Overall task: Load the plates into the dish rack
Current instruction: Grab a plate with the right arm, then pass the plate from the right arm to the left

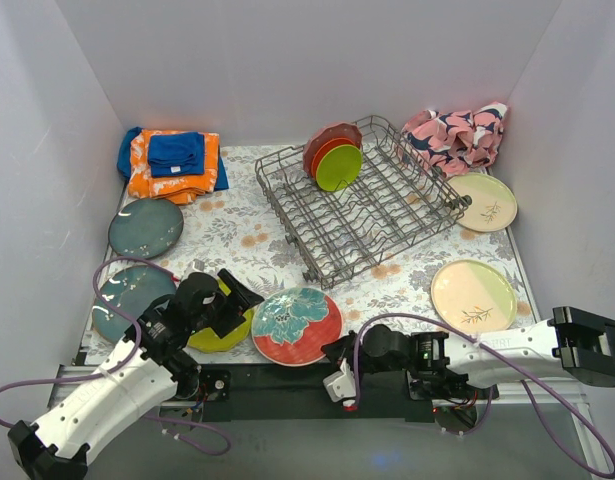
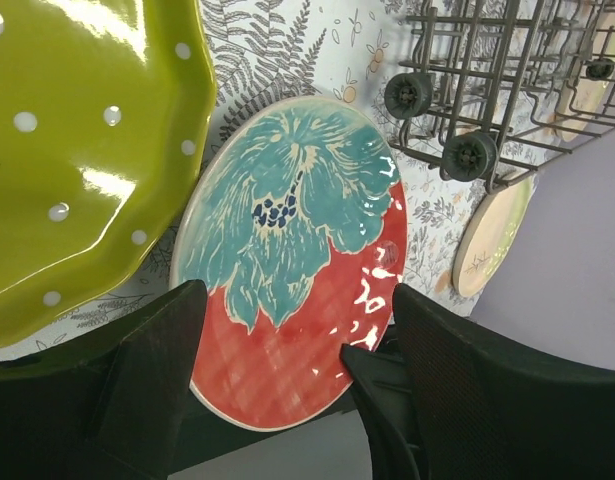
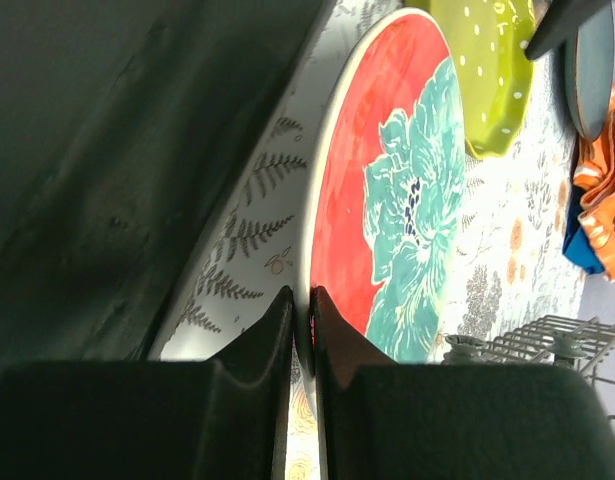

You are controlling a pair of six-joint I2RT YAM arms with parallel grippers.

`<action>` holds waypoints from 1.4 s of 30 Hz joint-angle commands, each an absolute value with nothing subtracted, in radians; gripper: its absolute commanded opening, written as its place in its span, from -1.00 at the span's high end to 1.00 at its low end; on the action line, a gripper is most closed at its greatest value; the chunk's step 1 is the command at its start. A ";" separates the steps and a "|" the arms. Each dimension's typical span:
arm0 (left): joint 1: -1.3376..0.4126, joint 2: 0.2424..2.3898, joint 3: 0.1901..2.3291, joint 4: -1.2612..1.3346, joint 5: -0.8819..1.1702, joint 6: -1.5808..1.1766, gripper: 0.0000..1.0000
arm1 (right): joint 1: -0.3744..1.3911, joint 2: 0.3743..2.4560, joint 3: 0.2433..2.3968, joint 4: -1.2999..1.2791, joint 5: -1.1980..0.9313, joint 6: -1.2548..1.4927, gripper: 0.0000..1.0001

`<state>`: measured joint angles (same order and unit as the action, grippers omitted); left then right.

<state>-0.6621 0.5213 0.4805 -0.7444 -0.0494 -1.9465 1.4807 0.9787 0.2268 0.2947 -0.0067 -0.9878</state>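
One floral plate (image 1: 297,325) is held tilted, face-up, before the dish rack (image 1: 382,212); right tool (image 3: 302,320) pinches its rim, left tool (image 2: 295,297) gapes wide.

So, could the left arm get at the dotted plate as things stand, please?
Probably yes. The left gripper hangs open right above the dotted plate, whose top is bare. The floral plate beside it, pinched at its rim by the right gripper, may crowd that side a little.
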 commanded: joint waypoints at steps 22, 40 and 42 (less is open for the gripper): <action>-0.657 0.603 0.420 -0.687 0.155 -2.031 -0.47 | 1.434 0.974 0.416 0.287 0.032 -0.666 0.97; -0.657 0.706 0.388 -0.535 0.264 -2.008 0.16 | 1.425 0.983 0.482 0.295 0.011 -0.531 0.97; -0.657 0.703 0.379 -0.517 0.276 -2.003 0.34 | 1.424 0.980 0.486 0.296 0.009 -0.519 0.97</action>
